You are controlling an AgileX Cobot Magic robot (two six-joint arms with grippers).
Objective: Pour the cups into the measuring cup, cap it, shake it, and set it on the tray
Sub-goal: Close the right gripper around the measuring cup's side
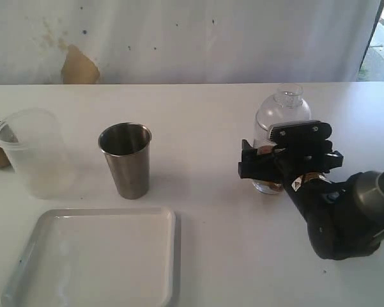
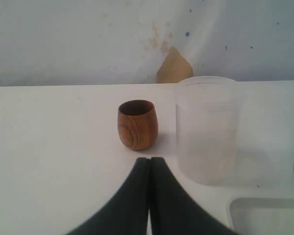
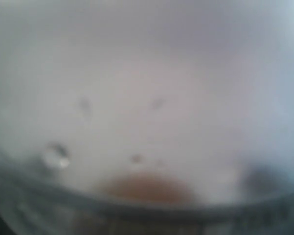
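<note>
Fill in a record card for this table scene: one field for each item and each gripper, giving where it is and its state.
measuring cup: table's right side, upright, dome cap on
right gripper: open around the measuring cup
steel tumbler: upright, behind the tray
tray: front left
frosted cup: upright, left of the steel tumbler
wooden cup: upright, far left, beside the frosted cup
left gripper: shut, holding nothing, short of the wooden cup

Matt steel tumbler (image 1: 125, 163), glossy wooden cup (image 2: 137, 125)
</note>
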